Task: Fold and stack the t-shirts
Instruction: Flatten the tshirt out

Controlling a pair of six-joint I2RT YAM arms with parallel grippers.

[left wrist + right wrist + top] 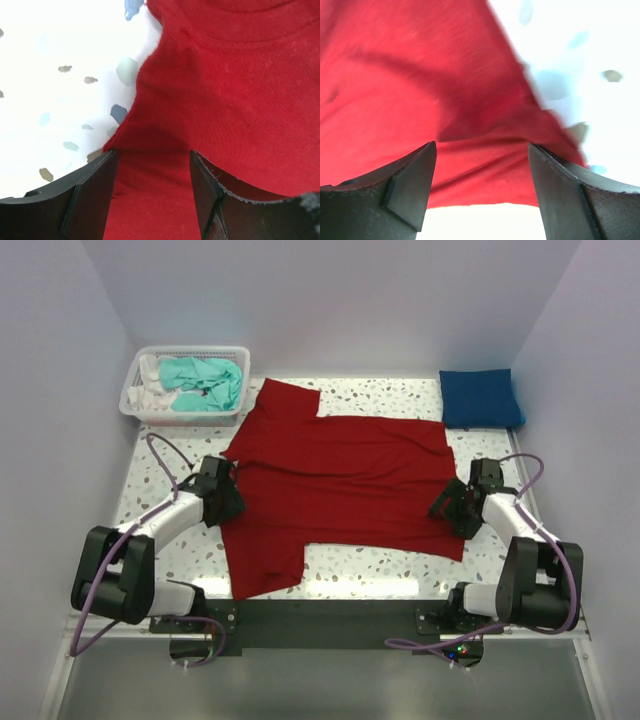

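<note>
Deep red cloth t-shirt [340, 480] lies spread flat on the speckled white table [380, 570], between both sets of jaws. Left gripper [154, 155]: jaws parted, shirt edge lying flat between them, nothing pinched. Right gripper [482, 147]: jaws spread wide, opposite edge loose between them.

Risk: closing too high catches no cloth, or uneven pinches skew the fold.

Folded royal blue t-shirt [480, 398] is well beyond the right jaws, and the teal t-shirt [205, 383] sits in the white mesh basket [190, 350] beyond the left jaws. Bare table lies outside both.

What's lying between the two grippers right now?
Only the red shirt, spread flat: the top view shows it running from the left gripper at one edge to the right gripper at the other.
</note>
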